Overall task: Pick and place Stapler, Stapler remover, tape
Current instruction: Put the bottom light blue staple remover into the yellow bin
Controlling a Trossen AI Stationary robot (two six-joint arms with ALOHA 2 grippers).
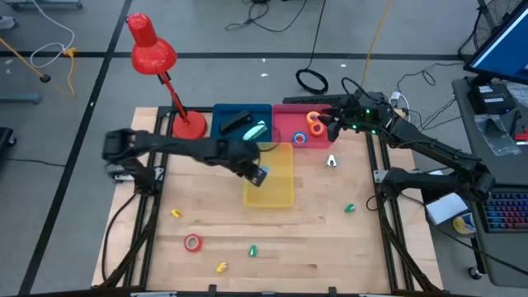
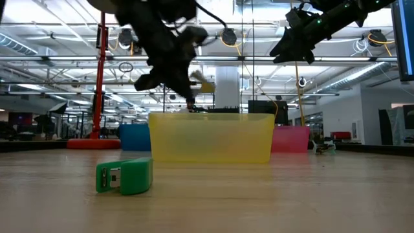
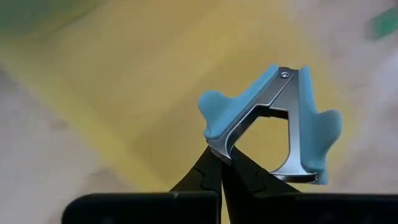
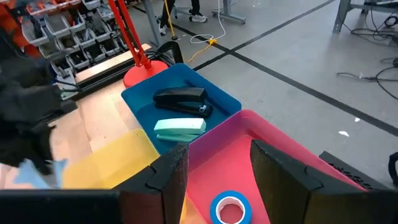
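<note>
The yellow bin (image 1: 277, 191) is blurred in the left wrist view, its contents indiscernible. The left gripper (image 3: 222, 160), centre frame in the high view above that bin, is clenched on a blue staple remover (image 3: 280, 127), pinching its metal tip. The right gripper (image 4: 217, 163) hangs released over the pink bin (image 4: 245, 134), above a blue tape roll (image 4: 230, 208). Two staplers (image 4: 181, 99) lie in the blue bin (image 4: 140, 93).

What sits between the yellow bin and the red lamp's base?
In the high view, the left gripper over the yellow bin reaches across that stretch; otherwise the blue bin and bare wood up to the lamp base.
</note>
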